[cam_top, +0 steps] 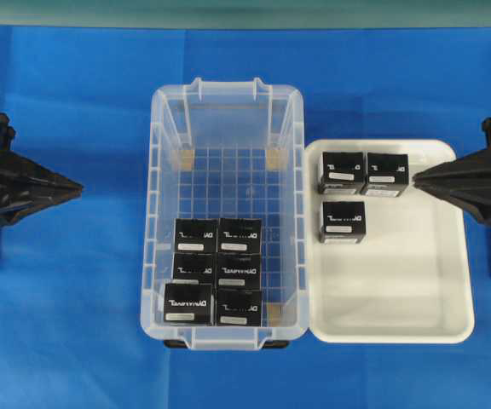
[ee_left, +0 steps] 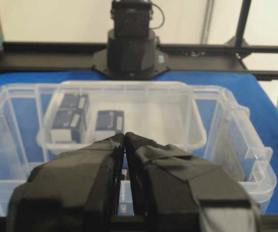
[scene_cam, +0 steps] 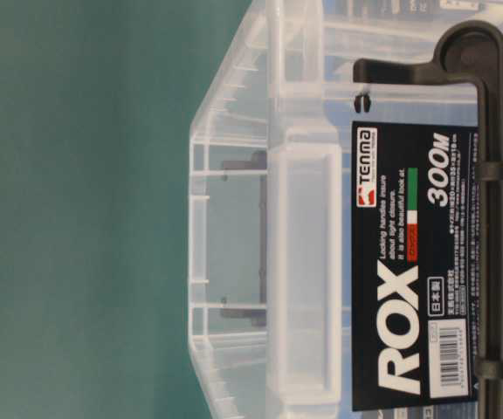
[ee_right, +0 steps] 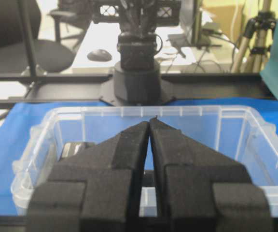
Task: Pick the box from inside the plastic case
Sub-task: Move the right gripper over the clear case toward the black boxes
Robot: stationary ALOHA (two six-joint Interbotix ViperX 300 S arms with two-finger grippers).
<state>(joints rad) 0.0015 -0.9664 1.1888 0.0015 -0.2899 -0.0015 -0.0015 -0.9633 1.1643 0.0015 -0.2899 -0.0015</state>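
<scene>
The plastic case [cam_top: 227,213] stands mid-worktop [cam_top: 66,324] on the blue cover; six black boxes fill its near end in two columns, the near-left box [cam_top: 187,303] sitting higher than its neighbours; a white tray [cam_top: 390,290] touches the case's right side, holding three more boxes [cam_top: 342,173] at its far end; the left gripper [cam_top: 73,187] and right gripper [cam_top: 418,179] hover outside the case, both clenched on nothing.

Clear glossy plastic case [cam_top: 167,256], matt black boxes [cam_top: 196,234], smooth white tray [cam_top: 450,281].
</scene>
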